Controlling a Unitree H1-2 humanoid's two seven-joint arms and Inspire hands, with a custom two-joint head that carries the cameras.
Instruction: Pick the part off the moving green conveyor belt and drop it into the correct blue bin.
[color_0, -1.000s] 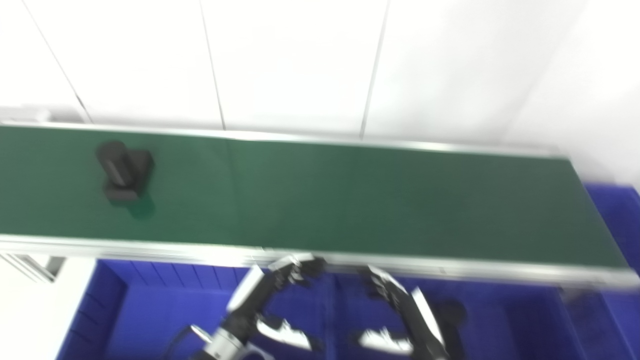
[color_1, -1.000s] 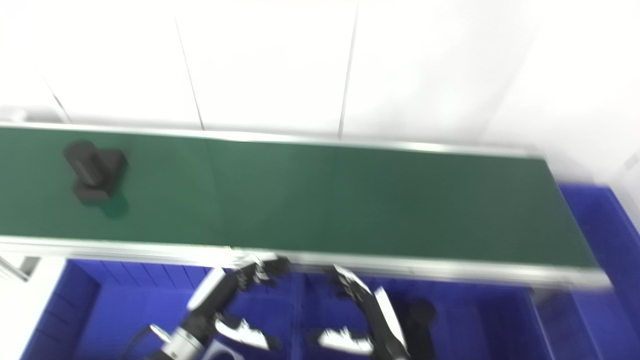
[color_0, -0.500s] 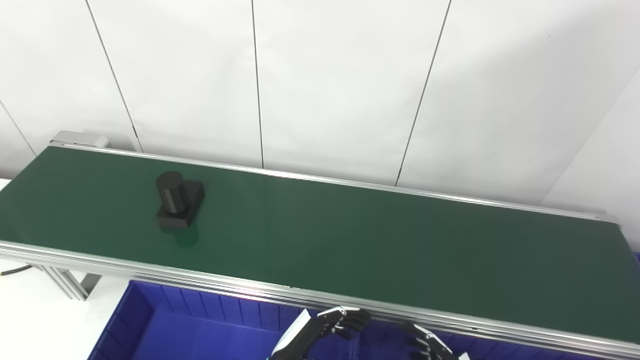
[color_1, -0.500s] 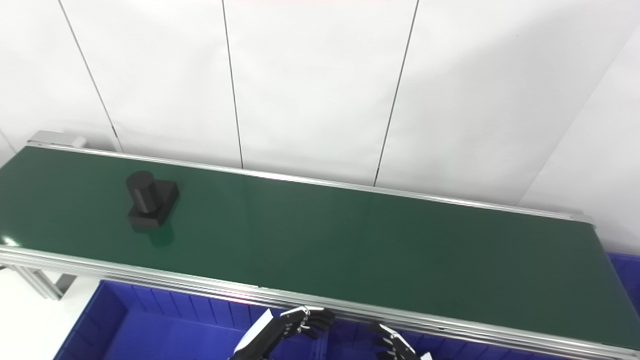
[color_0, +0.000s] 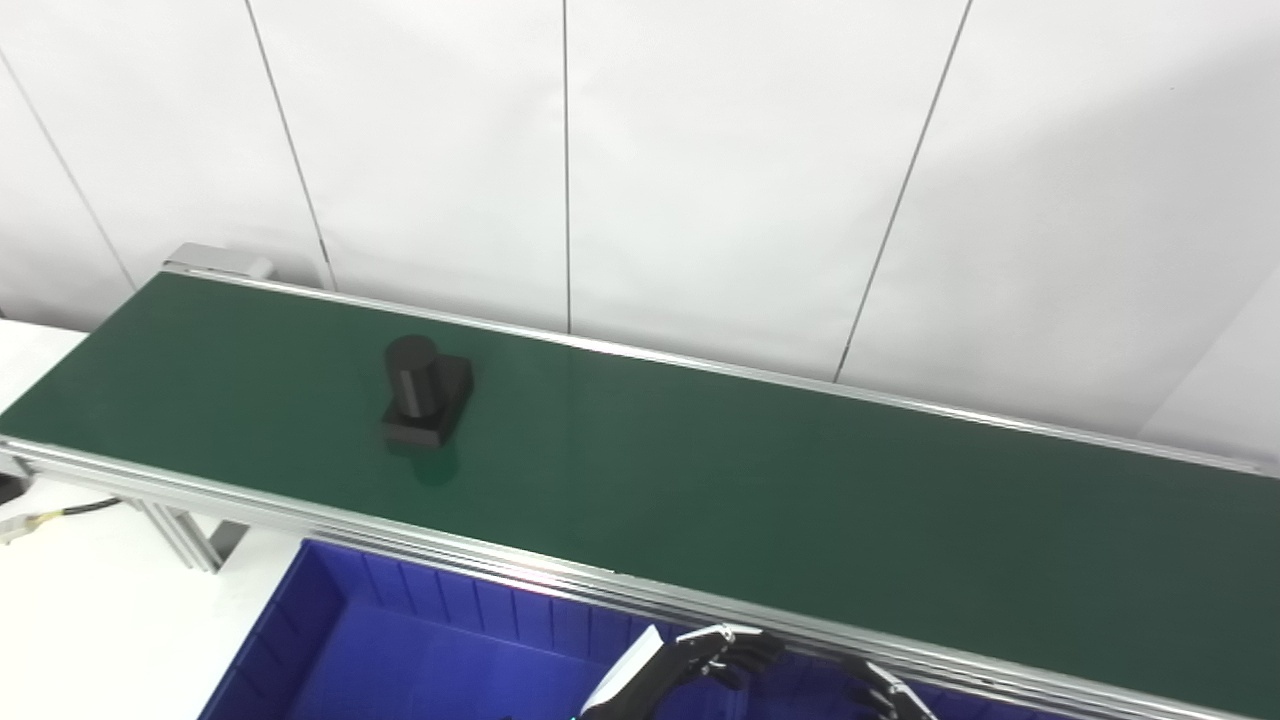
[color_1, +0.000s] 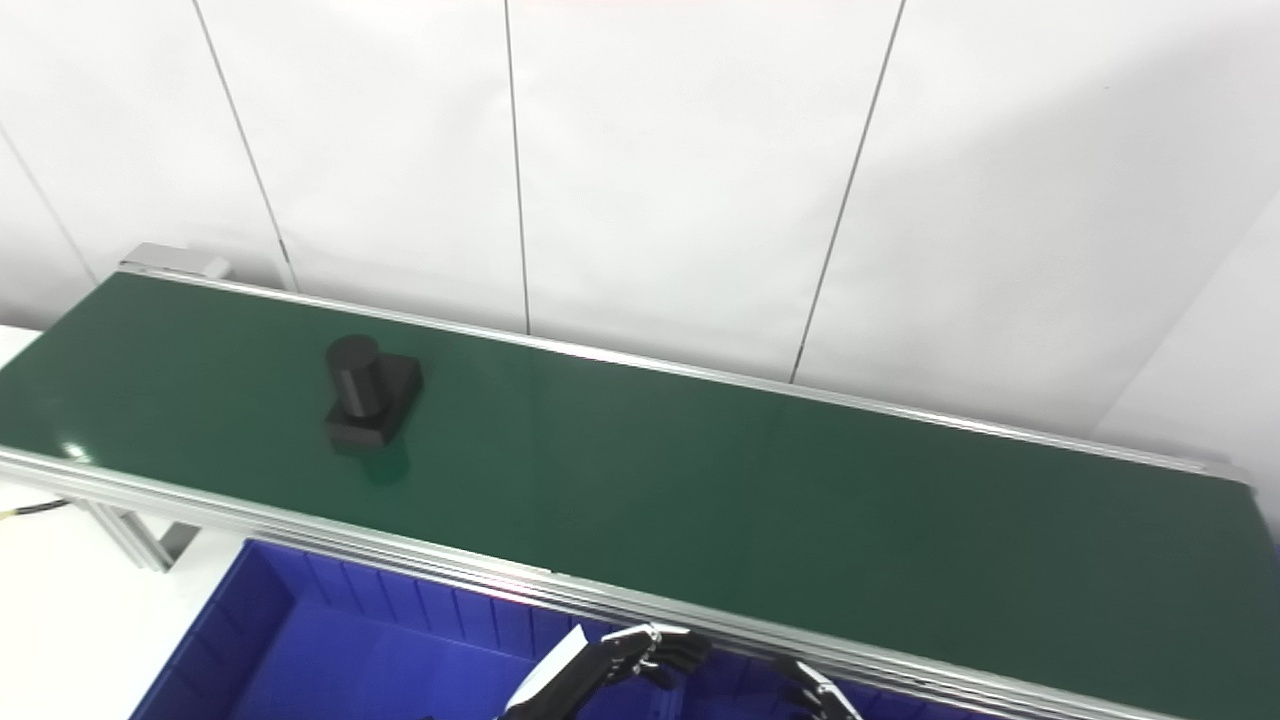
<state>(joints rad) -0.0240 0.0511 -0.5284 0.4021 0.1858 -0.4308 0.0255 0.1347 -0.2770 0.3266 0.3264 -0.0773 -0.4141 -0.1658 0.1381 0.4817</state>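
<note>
One black part (color_0: 425, 392), a short cylinder standing upright on a square base, sits on the green belt (color_0: 760, 490) toward its left end, about midway between the belt's near and far rails. It lies well apart from both hands, up and to the left of them, with the near metal rail (color_0: 560, 580) of the belt between it and them.

Below that rail, at the bottom edge of the views, the left hand (color_0: 690, 660) reaches up over the blue bin (color_0: 330, 610). Its dark fingers (color_0: 745, 650) are curled loosely and spread, and they hold nothing. The right hand (color_0: 885, 695) shows only its fingertips at the bottom edge, to the right of the left one; they look parted and empty, but too little of it is in view to tell its state for sure.

Behind the belt stands a white panelled wall (color_0: 700, 170). A white table top (color_0: 90, 620) lies to the left of the bin.
</note>
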